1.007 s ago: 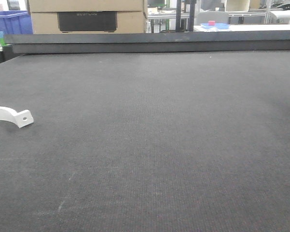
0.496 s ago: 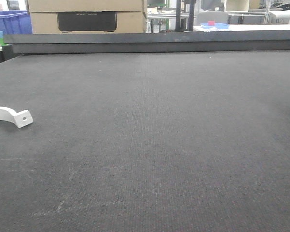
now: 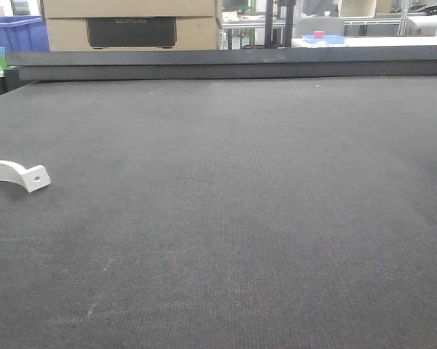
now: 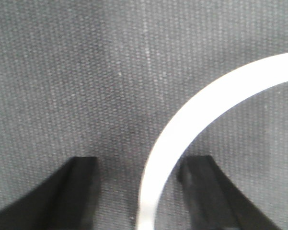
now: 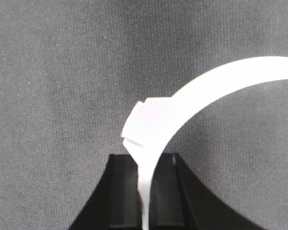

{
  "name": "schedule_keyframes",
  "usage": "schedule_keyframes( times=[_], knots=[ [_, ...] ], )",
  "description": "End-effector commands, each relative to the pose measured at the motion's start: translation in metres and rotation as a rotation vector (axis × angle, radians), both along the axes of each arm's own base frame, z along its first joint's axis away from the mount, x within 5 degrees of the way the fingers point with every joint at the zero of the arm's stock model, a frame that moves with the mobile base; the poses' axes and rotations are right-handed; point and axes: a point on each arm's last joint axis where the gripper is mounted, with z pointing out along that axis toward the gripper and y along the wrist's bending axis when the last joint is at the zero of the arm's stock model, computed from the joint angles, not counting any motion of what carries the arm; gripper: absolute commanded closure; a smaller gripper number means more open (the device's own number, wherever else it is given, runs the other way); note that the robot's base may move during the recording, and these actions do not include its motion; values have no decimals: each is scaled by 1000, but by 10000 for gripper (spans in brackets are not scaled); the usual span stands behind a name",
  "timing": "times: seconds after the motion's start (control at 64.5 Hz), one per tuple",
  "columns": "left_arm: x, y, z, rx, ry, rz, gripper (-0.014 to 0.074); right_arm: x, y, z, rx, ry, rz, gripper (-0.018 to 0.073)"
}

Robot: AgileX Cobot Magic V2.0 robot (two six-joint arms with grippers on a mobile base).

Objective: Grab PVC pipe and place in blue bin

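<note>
At the left edge of the desk point(image 3: 240, 218), in your front view, the pipe point(image 3: 11, 171) rested on the dark surface. Its white arch was cut off by the picture's border, and its holed tab point(image 3: 36, 178) pointed toward the desk's middle. Neither arm showed in that view. Beyond the desk's far edge, by its left corner, stood the bin point(image 3: 18, 33), blue, just beside a cardboard box point(image 3: 131, 25). Past the far right corner lay a blue tray point(image 3: 323, 38) with something red on it.

From your left wrist, the left tool point(image 4: 141, 163) was released. Its two dark fingers point(image 4: 81, 191) stood well apart, and the pipe point(image 4: 206, 100) curved down between them, much nearer the right-hand finger than the other. You could not tell whether it touched that finger, as the picture was blurred.

From your right wrist, the right tool point(image 5: 146, 160) was clenched on a pipe point(image 5: 220, 81). The fingers were drawn together with a thin white edge of the arch pinched between them. The tab point(image 5: 141, 124) jutted just above the tips, and the arch swept away to the right over the desk. You could not tell from these views whether they showed one pipe or more.
</note>
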Motion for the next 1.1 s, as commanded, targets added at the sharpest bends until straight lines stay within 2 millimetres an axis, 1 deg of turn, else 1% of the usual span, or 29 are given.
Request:
schedule_keyframes(
  times=[0.0, 0.015, 0.093, 0.108, 0.217, 0.294, 0.434, 0.542, 0.589, 0.651, 0.775, 0.852, 0.961, 1.085],
  knots=[
    [0, 1, -2, 2, 5, 4, 496, 0, 0, 2, -12, -16, 12, 721],
    [0, 1, -2, -1, 6, 5, 538, 0, 0, 2, -12, -16, 12, 721],
    [0, -1, -2, -19, 13, 15, 668, 0, 0, 2, -13, -20, 11, 721],
    [-1, -1, -2, -20, 17, 15, 705, 0, 0, 2, -13, -20, 11, 721],
    [-2, -3, -2, -40, 29, 33, 708, 0, 0, 2, -13, -20, 11, 721],
    [-3, -3, -2, -51, 43, 82, 707, 0, 0, 2, -13, -20, 11, 721],
    [-10, -5, 9, -59, 52, 104, 707, -3, 1, 9, -20, -48, 11, 721],
    [-17, -12, 31, -55, 1, 94, 707, -8, 2, 19, -33, -100, 10, 721],
    [-22, -17, 47, -55, -45, 99, 707, -11, 3, 24, -38, -121, 9, 721],
    [-27, -23, 62, -55, -93, 97, 707, -15, 3, 29, -45, -146, 9, 721],
    [-43, -39, 101, -69, -258, 88, 707, -21, 5, 39, -78, -199, 62, 721],
    [-53, -47, 119, -88, -372, 93, 707, -23, 5, 46, -102, -265, 76, 721],
    [-70, -53, 136, -127, -518, 134, 707, -29, 7, 59, -133, -378, 66, 721],
    [-96, -58, 144, -173, -676, 144, 707, -44, 10, 67, -162, -482, 57, 721]
  ],
)
